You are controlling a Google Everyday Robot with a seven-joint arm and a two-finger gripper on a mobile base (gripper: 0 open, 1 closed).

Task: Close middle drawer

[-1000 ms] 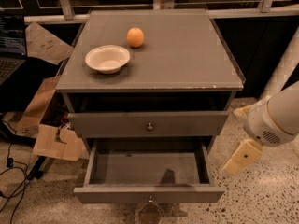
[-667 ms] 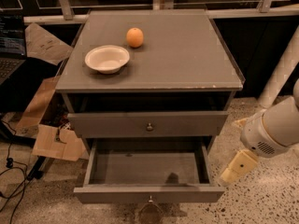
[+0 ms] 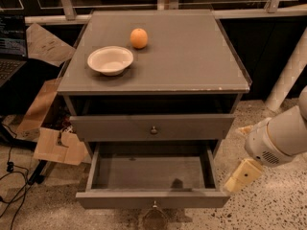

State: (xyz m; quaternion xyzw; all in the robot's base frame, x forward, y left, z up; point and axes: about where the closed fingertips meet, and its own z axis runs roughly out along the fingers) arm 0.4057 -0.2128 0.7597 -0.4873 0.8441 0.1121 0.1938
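Note:
The middle drawer [image 3: 152,198] is a grey flat-fronted drawer with a small round metal knob [image 3: 154,204]. It is pulled far out of the grey cabinet [image 3: 158,61], and its wide shallow box is open and empty. My gripper [image 3: 243,175], cream coloured on a white arm [image 3: 280,137], hangs just right of the drawer's front right corner, apart from it. The drawer above [image 3: 153,127] is pushed in.
A white bowl [image 3: 110,60] and an orange [image 3: 138,38] sit on the cabinet top. Cardboard pieces [image 3: 55,145] and cables [image 3: 12,186] lie on the floor to the left. A white post [image 3: 288,75] stands at the right. The floor is speckled terrazzo.
My gripper and arm have moved down and slightly left, closer to the drawer's front right corner. The drawer has not moved.

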